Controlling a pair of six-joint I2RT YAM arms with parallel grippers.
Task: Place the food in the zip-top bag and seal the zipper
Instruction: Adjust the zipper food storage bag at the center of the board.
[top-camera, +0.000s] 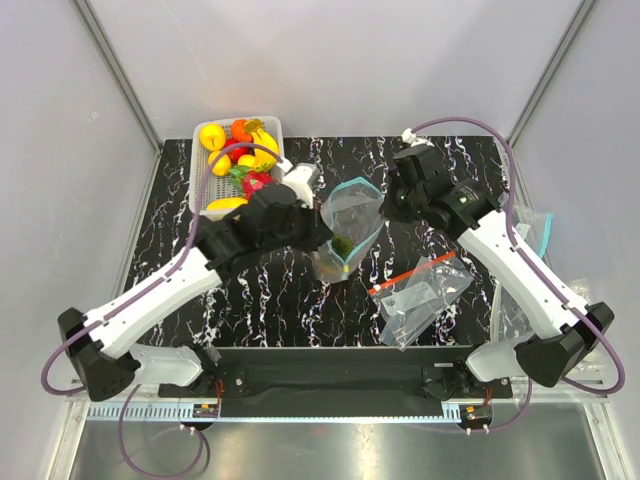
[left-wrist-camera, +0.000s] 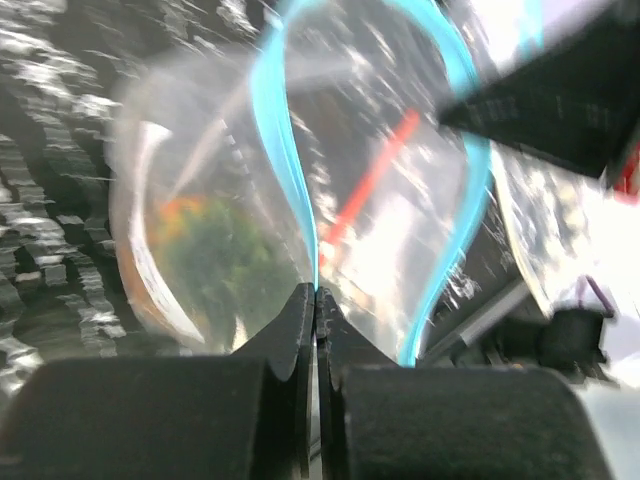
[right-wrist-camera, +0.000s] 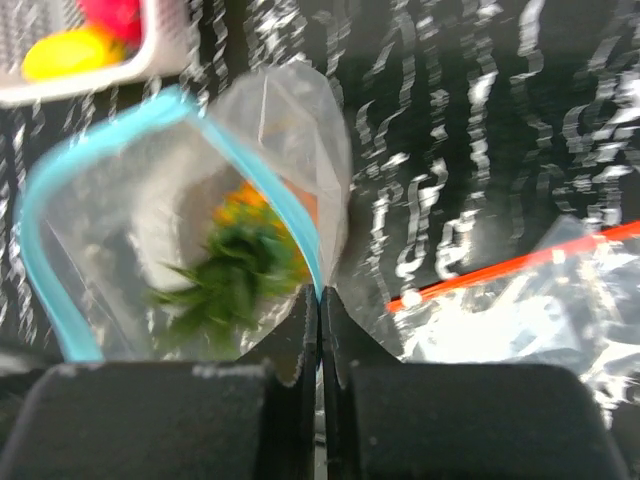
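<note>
— Where's the zip-top bag (top-camera: 352, 215)?
— Mid-surface (top-camera: 290, 300), between my two arms, mouth gaping. The pineapple (right-wrist-camera: 235, 265) lies inside (its green crown is blurred).
— And the tools?
— My left tool (left-wrist-camera: 316, 300) is pinched tight on the teal zipper (left-wrist-camera: 285, 150); my right tool (right-wrist-camera: 320, 297) is clamped on the opposite rim. More fruits (top-camera: 240, 150) lie in the white basket (top-camera: 197, 170).

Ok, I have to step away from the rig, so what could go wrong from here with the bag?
The left gripper and right gripper each pinch only the thin zipper; a slip could let the zip-top bag collapse. Its mouth gapes with the pineapple inside, so a tilt might spill it. More fruit waits in the basket, yet both grippers are occupied.
</note>
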